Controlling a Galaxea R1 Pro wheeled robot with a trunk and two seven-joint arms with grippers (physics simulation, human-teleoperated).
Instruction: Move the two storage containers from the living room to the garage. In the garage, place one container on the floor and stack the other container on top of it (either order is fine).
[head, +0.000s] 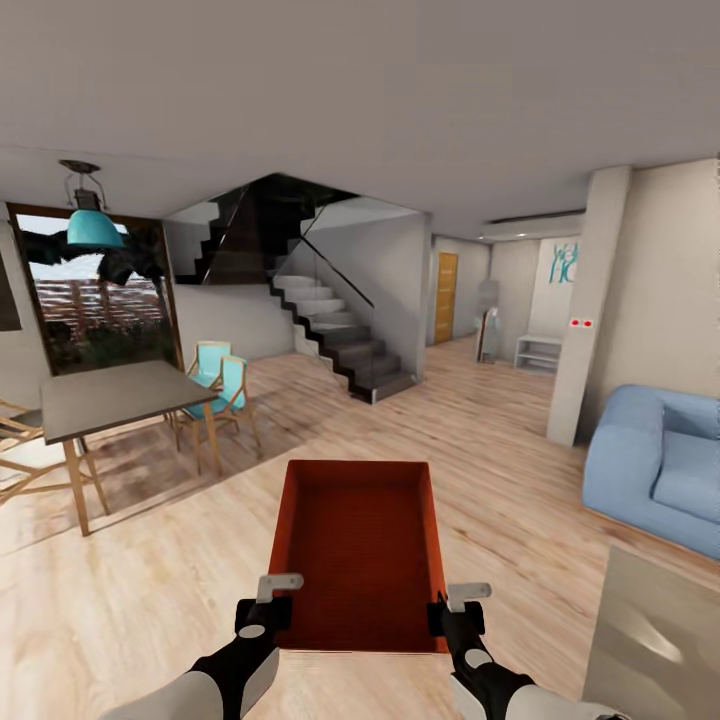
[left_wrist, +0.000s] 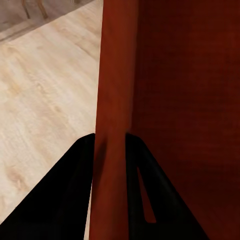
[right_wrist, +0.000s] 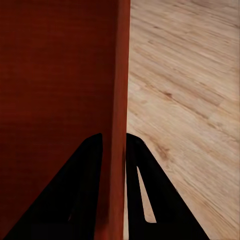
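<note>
Two pincers held one red box. The left pincer (head: 268, 608) was clamped on the box's left wall, and the right pincer (head: 458, 612) was clamped on its right wall. In the left wrist view, the left pincer (left_wrist: 110, 145) had one black finger (left_wrist: 65, 195) on the outside of the thin red wall and the other finger on the inside. In the right wrist view, the right pincer (right_wrist: 114, 142) pinched its wall the same way, with one finger (right_wrist: 145, 190) on the outside.

The storage container (head: 358, 550) was an open box, red-orange, with nothing seen inside it. It was up in the air in front of the robot, between the two arms, above the light wood floor (head: 500, 440). Its open top faced up.

All around was the living room. A grey dining table (head: 110, 395) stood off to the left, with light blue chairs (head: 222, 380) beside it. A blue lamp (head: 92, 225) hung above that table, near a big window (head: 95, 300). Dark stairs (head: 335, 335) went up at the back of the room. A blue sofa (head: 660, 465) sat on the right, next to a pale pillar (head: 590, 300). An orange door (head: 445, 295) showed far back, past the stairs. A shiny glass table (head: 655, 650) corner was at the bottom right, close to the right arm.
</note>
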